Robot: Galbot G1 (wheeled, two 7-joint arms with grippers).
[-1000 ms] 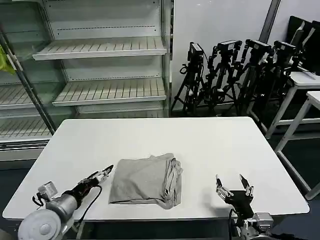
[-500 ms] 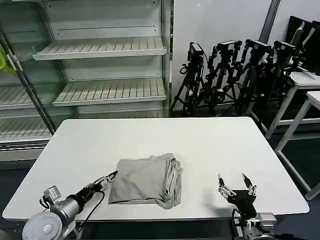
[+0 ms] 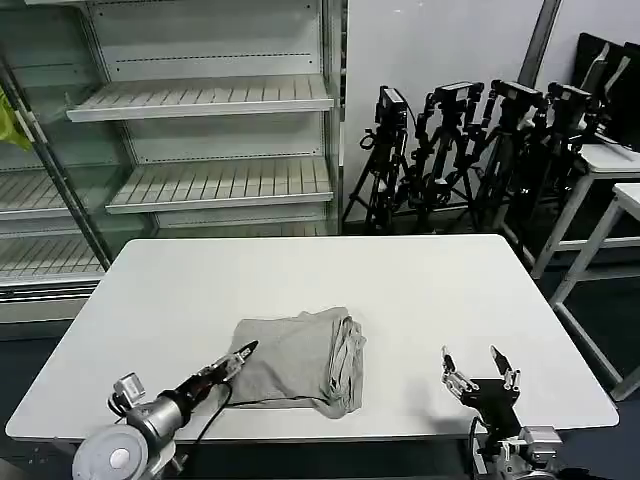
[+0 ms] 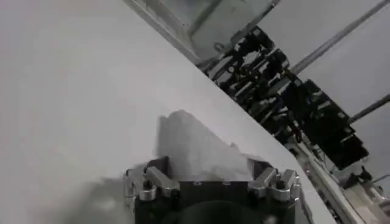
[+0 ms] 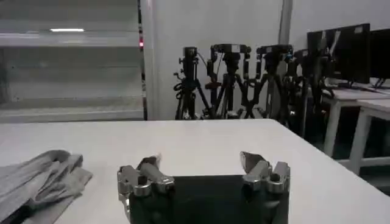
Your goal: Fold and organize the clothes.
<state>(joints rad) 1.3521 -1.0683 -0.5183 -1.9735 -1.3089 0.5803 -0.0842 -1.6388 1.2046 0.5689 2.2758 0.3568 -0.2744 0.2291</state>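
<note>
On the white table (image 3: 400,290), near its front edge, the folded grey T-shirt (image 3: 290,362) lies with my left gripper (image 3: 243,353) over its near-left corner; it is wide open and holds nothing. My right gripper (image 3: 480,366) waits spread wide, well apart from the shirt.

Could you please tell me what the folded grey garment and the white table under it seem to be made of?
The folded light grey T-shirt looks like soft matte knit fabric, probably cotton jersey: it lies in limp layers with rumpled edges. The white rectangular table has a smooth, hard, faintly satin top, likely laminate or painted board; its core cannot be told.
</note>
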